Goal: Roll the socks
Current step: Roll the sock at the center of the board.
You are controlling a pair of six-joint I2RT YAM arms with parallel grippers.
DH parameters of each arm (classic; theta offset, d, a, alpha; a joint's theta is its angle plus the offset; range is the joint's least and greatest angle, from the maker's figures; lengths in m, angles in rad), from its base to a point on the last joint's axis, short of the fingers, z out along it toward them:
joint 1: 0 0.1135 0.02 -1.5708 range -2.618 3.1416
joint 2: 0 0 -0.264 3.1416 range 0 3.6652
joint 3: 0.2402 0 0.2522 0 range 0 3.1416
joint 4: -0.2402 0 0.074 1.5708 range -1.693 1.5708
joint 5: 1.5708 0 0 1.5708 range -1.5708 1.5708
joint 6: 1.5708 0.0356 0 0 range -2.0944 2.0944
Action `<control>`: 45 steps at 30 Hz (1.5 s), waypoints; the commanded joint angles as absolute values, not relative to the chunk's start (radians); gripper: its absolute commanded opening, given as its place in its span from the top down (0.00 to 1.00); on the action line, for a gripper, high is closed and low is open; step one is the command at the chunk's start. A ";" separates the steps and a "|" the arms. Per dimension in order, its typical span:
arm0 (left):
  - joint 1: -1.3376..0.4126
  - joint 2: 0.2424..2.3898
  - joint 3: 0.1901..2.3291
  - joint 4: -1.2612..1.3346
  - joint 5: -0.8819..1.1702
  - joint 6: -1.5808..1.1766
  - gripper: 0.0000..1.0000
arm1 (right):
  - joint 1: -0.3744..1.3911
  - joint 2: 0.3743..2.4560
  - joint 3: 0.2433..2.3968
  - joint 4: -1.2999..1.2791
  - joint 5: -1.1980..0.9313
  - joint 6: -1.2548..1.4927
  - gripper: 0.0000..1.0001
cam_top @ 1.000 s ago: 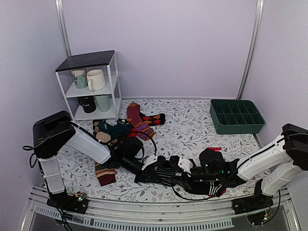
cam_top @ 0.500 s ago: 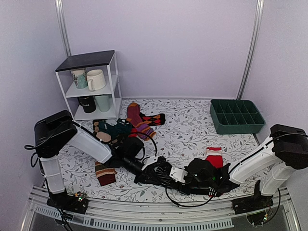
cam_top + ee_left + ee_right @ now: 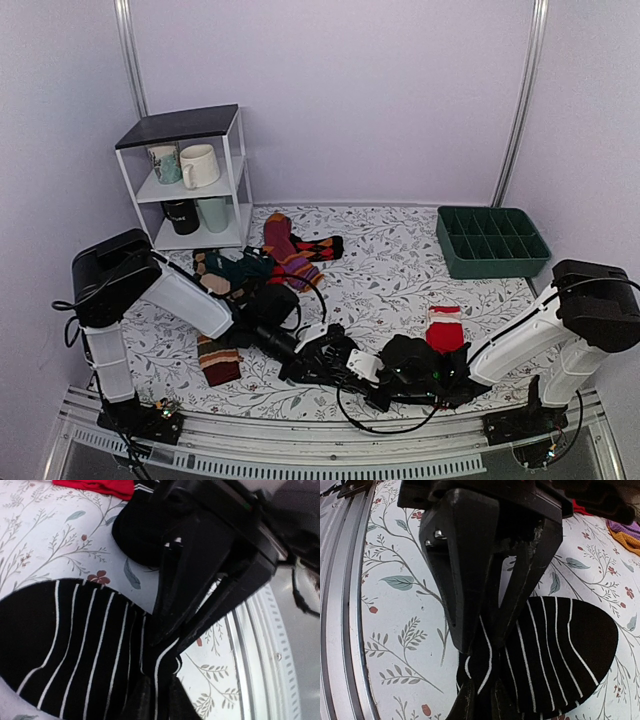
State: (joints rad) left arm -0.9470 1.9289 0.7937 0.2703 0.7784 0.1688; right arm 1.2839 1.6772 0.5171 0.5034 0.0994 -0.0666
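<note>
Floral-print table cloth point(image 3: 400, 270) covers the work surface. Back left stands a white wire shelf rack point(image 3: 190, 180) holding mugs. Back right sits a dark green plastic compartment tray point(image 3: 490, 240). A heap of mixed coloured socks point(image 3: 260, 265) lies in front of the rack, beside the left arm. A brown striped sock point(image 3: 218, 362) lies apart, near left. Both arms reach low to near centre and meet tip to tip, blocking the overhead view there. Left gripper point(image 3: 480, 635) is slightly open and right gripper point(image 3: 170, 640) nearly closed, both at the same bunched edge of the black knit ankle sock with thin white stripes point(image 3: 75, 645), which is spread flat on the cloth between them. A plain red sock point(image 3: 443, 335) lies just behind the right gripper.
</note>
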 commanded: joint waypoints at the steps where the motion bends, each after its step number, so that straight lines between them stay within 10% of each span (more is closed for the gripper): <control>1: -0.948 1.915 0.723 0.153 0.594 0.137 0.75 | 1.283 1.728 0.515 0.408 0.063 0.046 0.93; 17: -1.081 1.487 0.448 0.454 0.207 0.314 0.73 | 1.025 1.825 0.566 0.281 -0.438 0.257 0.93; 45: -1.151 1.771 0.638 0.420 0.192 0.440 0.73 | 0.883 1.995 0.675 0.090 -0.712 0.337 0.93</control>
